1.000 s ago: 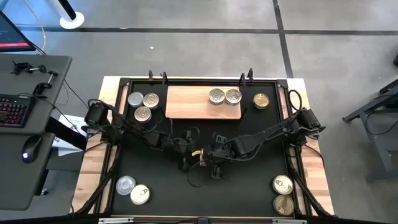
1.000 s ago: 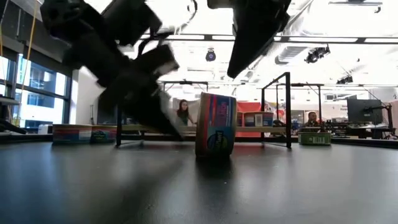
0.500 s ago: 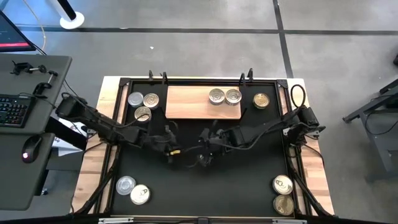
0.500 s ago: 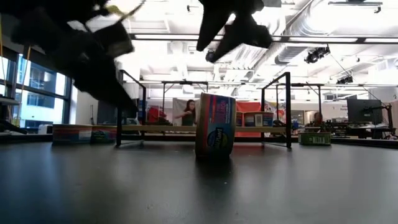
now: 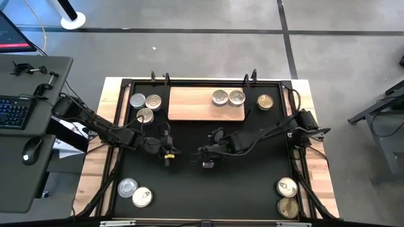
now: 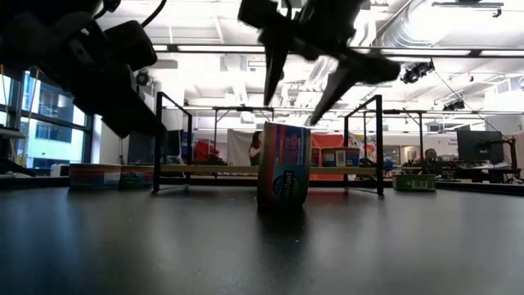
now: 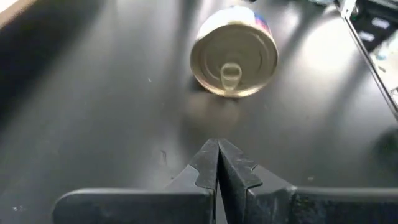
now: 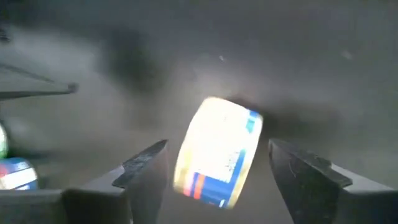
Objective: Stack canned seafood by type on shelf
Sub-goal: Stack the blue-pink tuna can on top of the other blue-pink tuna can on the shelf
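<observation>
A black mat (image 5: pixel 252 170) is laid over a wood-topped table (image 5: pixel 319 183) on a grey tiled floor (image 5: pixel 189 50). At left, a grey desk (image 5: pixel 25 170) w/ keyboard (image 5: pixel 14 112) & mouse (image 5: pixel 27 153) is seen. Beyond, a monitor (image 6: pixel 479 146) & people in the bkgd (image 6: pixel 256 150) are visible.

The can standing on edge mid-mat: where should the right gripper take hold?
The can stands on its rim, flat lids facing sideways. Best bet: descend from above with the open right gripper straddling it, one finger on each flat lid, since its curved wall would probably roll or slip.
</observation>
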